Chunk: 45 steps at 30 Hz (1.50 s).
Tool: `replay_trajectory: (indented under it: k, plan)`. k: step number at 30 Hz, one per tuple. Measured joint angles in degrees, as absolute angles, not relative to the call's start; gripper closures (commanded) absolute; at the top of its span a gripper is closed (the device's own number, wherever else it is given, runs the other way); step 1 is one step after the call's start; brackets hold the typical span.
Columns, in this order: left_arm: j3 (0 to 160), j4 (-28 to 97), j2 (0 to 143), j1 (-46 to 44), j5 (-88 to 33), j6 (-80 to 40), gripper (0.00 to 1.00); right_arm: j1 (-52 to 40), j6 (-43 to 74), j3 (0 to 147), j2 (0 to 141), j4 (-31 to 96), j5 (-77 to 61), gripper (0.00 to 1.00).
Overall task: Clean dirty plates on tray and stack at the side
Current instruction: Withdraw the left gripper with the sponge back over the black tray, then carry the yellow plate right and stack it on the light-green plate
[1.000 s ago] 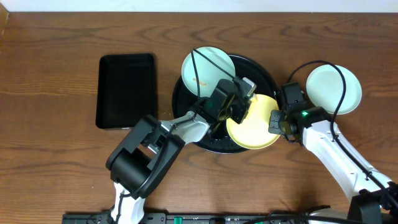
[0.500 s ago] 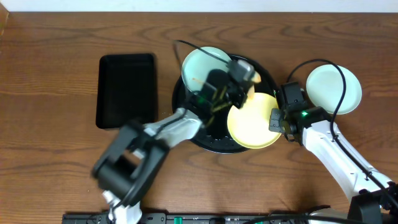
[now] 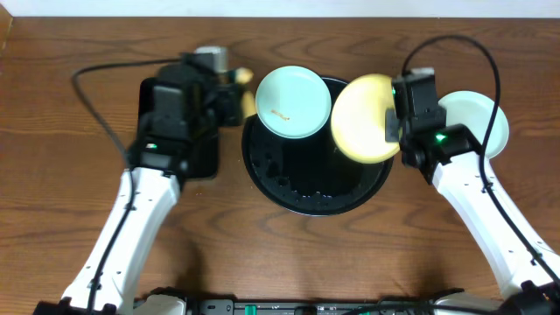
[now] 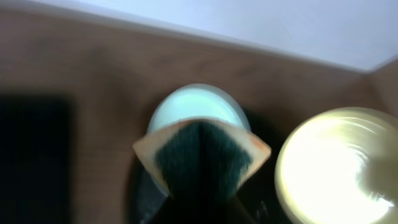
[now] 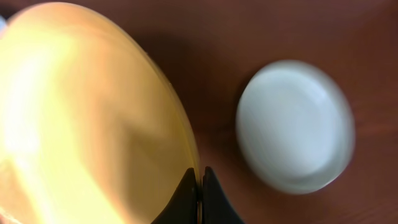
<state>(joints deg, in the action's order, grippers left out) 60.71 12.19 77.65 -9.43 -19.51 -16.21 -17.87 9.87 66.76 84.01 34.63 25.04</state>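
Small rectangular black tray (image 3: pixel 206 156) sits flat on the wooden desk (image 3: pixel 52 175), mostly hidden. Sponge (image 3: pixel 246 93), tan with a dark green scrub face, folded, is just off that tray's upper-right corner. Pale wall strip (image 3: pixel 350 7) lies beyond the tray.

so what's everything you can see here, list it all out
smudged plate: 1, pale mint, on the round tray's back left
yellow plate: 1, pale yellow, tilted over the round tray's right edge, gripped at its rim
side plate: 1, pale mint, on the table right of the round tray
round tray: 1, glossy black, table centre
rectangular tray: 1, black, left of the round tray, partly under the left arm
sponge: 1, yellow with a green face, folded
table: 1, brown wood
left end effector: 1, black, shut on the sponge, between the two trays
right end effector: 1, black, shut on the yellow plate
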Motion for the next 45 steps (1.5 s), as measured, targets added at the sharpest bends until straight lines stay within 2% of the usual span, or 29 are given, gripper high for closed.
replay_trajectory:
  k: [4,10,18,22,33,45]
  plan:
    - [60.51,23.0,77.69,-3.51,-19.51,-18.33,0.92,-23.9,1.87,70.67,83.99,33.74,36.16,0.99]
    - [60.47,26.81,78.83,1.61,-19.55,-19.55,0.92,-36.1,-6.15,70.87,84.01,32.27,57.43,0.99]
    - [60.47,29.5,83.15,3.18,-19.59,-19.73,0.93,-48.01,-5.13,70.87,84.07,32.42,77.34,0.99]
    - [60.47,29.61,83.59,3.18,-19.57,-19.73,0.92,-50.06,-3.01,70.87,84.14,32.49,82.59,0.99]
    - [60.47,29.58,83.59,3.18,-19.59,-19.73,0.92,-50.11,3.77,70.87,84.38,32.51,85.27,0.99]
    - [60.47,29.58,83.59,3.18,-19.59,-19.73,0.92,-47.37,7.57,70.87,84.4,33.85,67.99,0.99]
